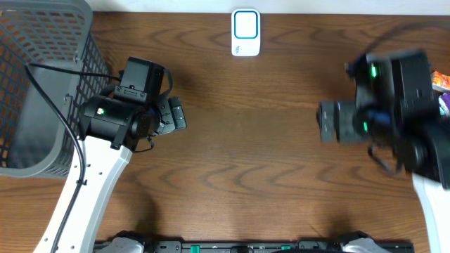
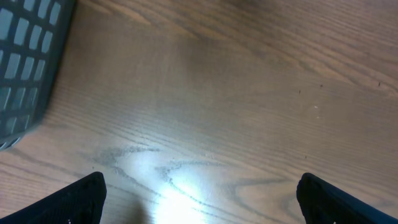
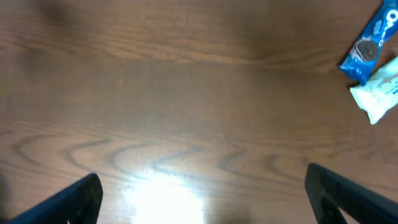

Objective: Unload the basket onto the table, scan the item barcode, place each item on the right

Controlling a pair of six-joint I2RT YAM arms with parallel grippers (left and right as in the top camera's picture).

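Hanging over the wood, the right gripper (image 3: pixel 205 202) has its two dark fingers (image 3: pixel 74 202) spread wide, with nothing between them and nothing touched. Ahead of it and off past its right finger lies a blue Oreo packet (image 3: pixel 367 45) with a white packet (image 3: pixel 379 93) just beside it on the nearer side, both flat on the table (image 3: pixel 186 93) and well clear of the fingers. The left gripper (image 2: pixel 199 202) is likewise wide open above the tabletop, empty and in contact with nothing. Ahead of its left finger the corner of a grey mesh basket (image 2: pixel 25 56) stands on the table. Farthest off, seen from overhead, a white scanner (image 1: pixel 245 32) with a blue-edged window lies at the table's far edge, between the two arms and well apart from both grippers
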